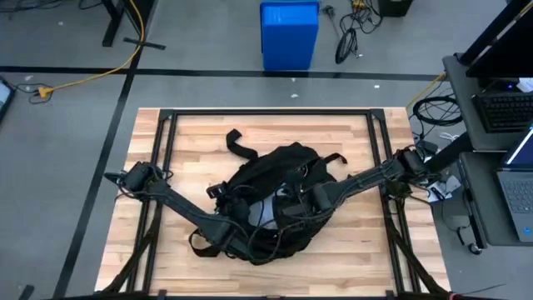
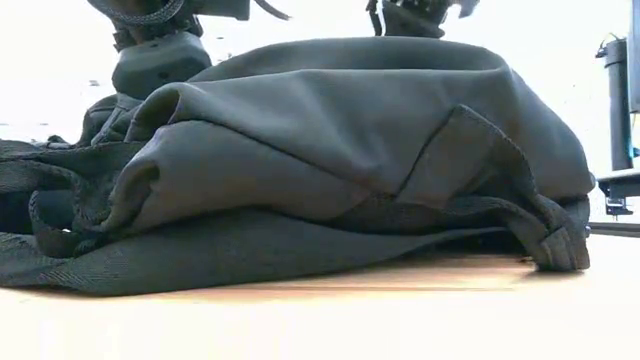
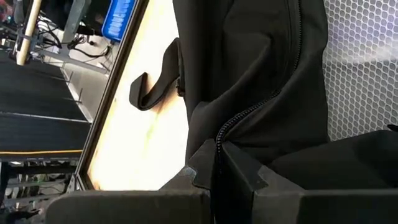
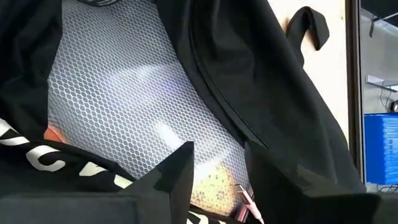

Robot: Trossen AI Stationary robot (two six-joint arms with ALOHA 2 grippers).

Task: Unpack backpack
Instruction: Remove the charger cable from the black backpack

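Observation:
The black backpack (image 1: 275, 200) lies flat in the middle of the wooden table, filling the low view (image 2: 340, 150). One strap loop (image 1: 237, 143) rests on the wood toward the far edge. My left gripper (image 3: 219, 163) is shut on the pack's zipper edge at its near left side (image 1: 226, 236). My right gripper (image 4: 217, 162) hangs open over the opened pack (image 1: 293, 208), above the white mesh lining (image 4: 137, 99). A pale patterned item (image 4: 217, 183) and a pink bit (image 4: 244, 200) show between its fingers. White lettering (image 4: 37, 158) shows on the fabric. My left gripper pinches the zippered edge of the backpack's opening (image 3: 217, 146) between its two fingers. The zipper line runs down into the gap between them. The rest of the pack lies on the table.
A black metal frame (image 1: 266, 114) runs around the tabletop. A blue bin (image 1: 289, 33) stands on the floor beyond the far edge. A desk with a laptop (image 1: 520, 179) is to the right. Bare wood (image 1: 175, 150) lies left and far of the pack.

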